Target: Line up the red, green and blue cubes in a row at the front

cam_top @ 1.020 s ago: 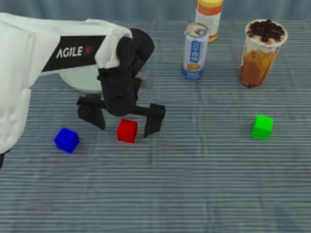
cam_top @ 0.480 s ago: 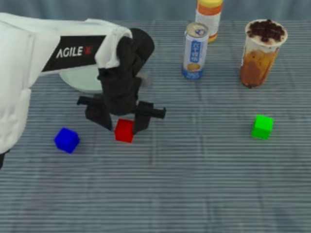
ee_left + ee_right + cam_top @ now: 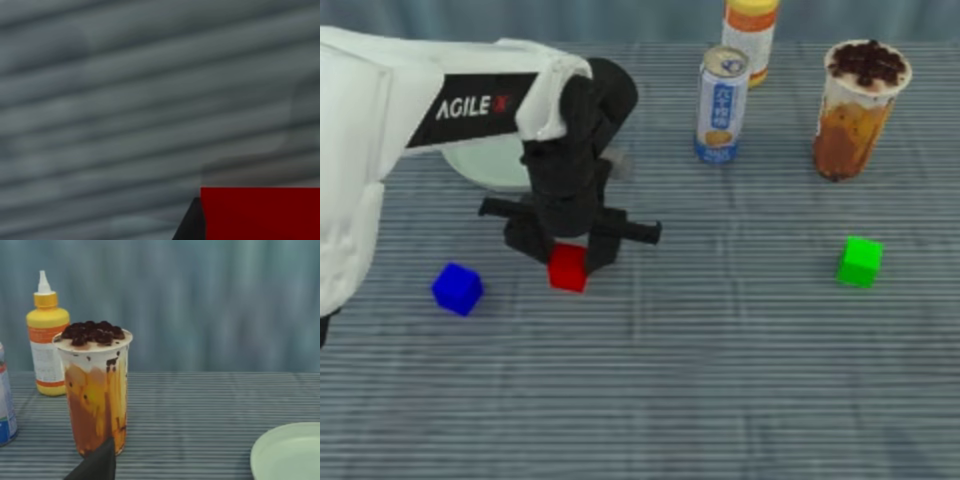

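Top view: left gripper has closed in since a second ago, now clamping the red cube, left of centre. Blue cube lying farther left, green cube far right (both untouched).

Left wrist view: red cube filling the corner; lift likely next.

Right wrist view: boba cup, sauce bottle; right arm's claw state unreadable.

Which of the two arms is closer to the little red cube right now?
The left. Its gripper is clamped on the red cube, a finger at each side. The right arm is out of the top view, parked well away from it.
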Controlling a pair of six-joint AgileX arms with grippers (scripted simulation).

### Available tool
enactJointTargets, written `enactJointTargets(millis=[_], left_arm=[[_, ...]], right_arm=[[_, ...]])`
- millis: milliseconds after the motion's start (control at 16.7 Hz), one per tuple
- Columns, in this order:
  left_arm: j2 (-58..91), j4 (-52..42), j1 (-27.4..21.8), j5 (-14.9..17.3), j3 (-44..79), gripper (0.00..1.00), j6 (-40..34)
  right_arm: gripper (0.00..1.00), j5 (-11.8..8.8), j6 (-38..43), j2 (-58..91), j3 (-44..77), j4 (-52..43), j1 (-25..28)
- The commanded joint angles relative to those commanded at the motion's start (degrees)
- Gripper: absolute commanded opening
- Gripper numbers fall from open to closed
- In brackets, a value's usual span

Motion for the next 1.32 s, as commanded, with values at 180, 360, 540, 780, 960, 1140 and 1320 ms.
enactJointTargets(millis=[180,360,540,780,960,1140,1320], left_arm=[[-2.3,-0.8,0.1,-0.6,0.6,0.0,0.4],[-2.9,-3.2,0.2,-0.6,2.6,0.0,0.4],[-4.7,-9.5,0.7,-0.6,6.5,0.0,0.3],[-6.7,-14.3,1.2,-0.6,9.7,0.0,0.2],[-6.5,-14.2,0.9,-0.6,9.6,0.0,0.3],[-8.5,-13.7,-0.3,-0.7,7.4,0.0,-1.9],[-14.5,-12.4,-3.5,-1.0,0.2,0.0,-8.5]], right_arm=[[1.0,0.0,0.0,0.0,0.0,0.0,0.0],[1.0,0.0,0.0,0.0,0.0,0.0,0.0],[1.0,0.0,0.0,0.0,0.0,0.0,0.0],[1.0,0.0,0.0,0.0,0.0,0.0,0.0],[1.0,0.0,0.0,0.0,0.0,0.0,0.0],[1.0,0.0,0.0,0.0,0.0,0.0,0.0],[1.0,0.0,0.0,0.0,0.0,0.0,0.0]])
